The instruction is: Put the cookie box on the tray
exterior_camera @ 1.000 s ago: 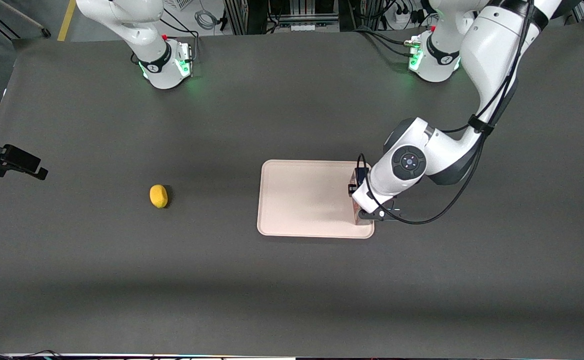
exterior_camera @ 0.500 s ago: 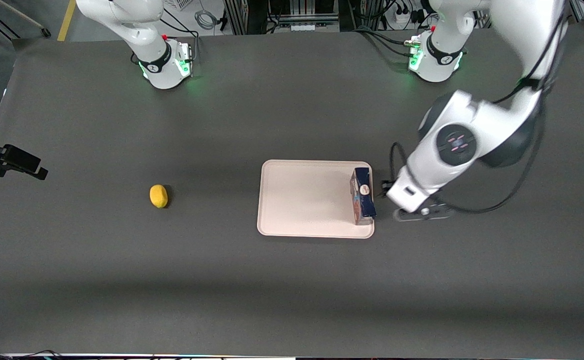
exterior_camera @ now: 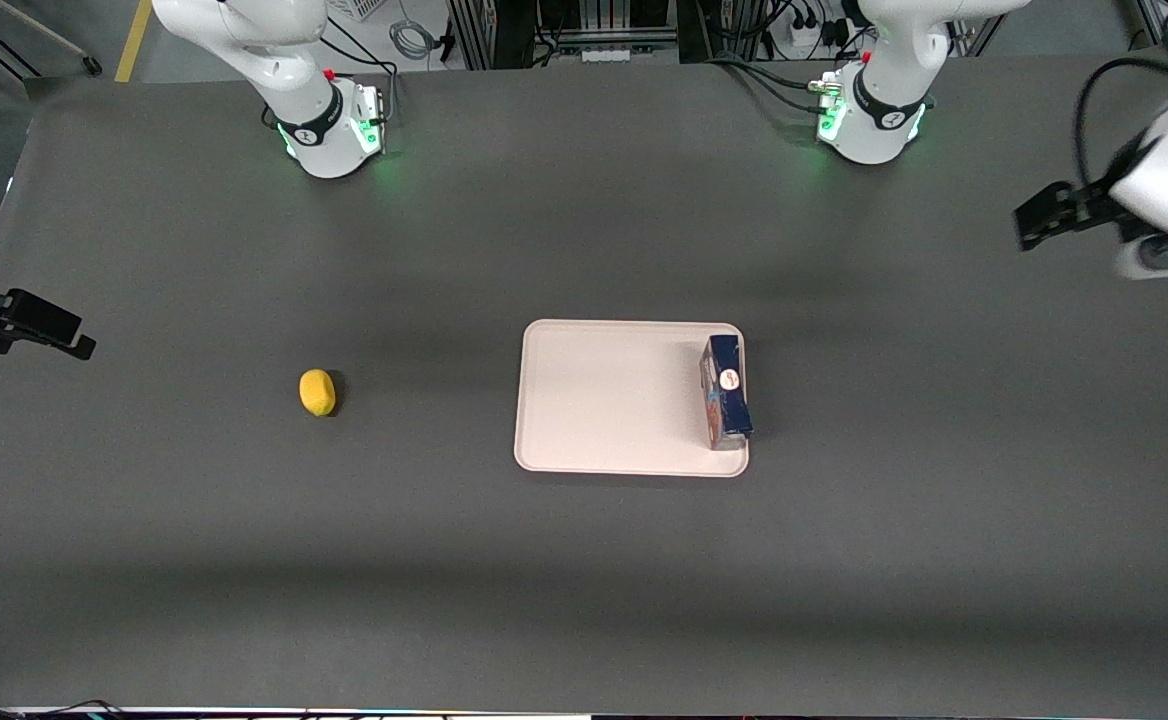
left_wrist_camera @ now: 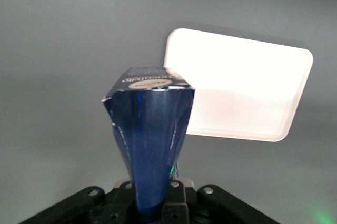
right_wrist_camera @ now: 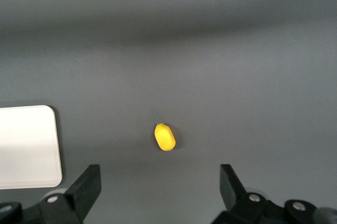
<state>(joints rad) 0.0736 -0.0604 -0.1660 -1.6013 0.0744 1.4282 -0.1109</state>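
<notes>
I see the cookie box (exterior_camera: 726, 392) hugging the tray (exterior_camera: 604, 400) rim toward the working arm's end, gripper (exterior_camera: 1039, 218) well apart, can't tell if it's open.

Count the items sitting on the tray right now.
1. The cookie box stands on the tray, along its rim toward the working arm's end. Nothing covers the tray in the front view, so none looks hidden. The gripper hangs well off toward that same end.
</notes>
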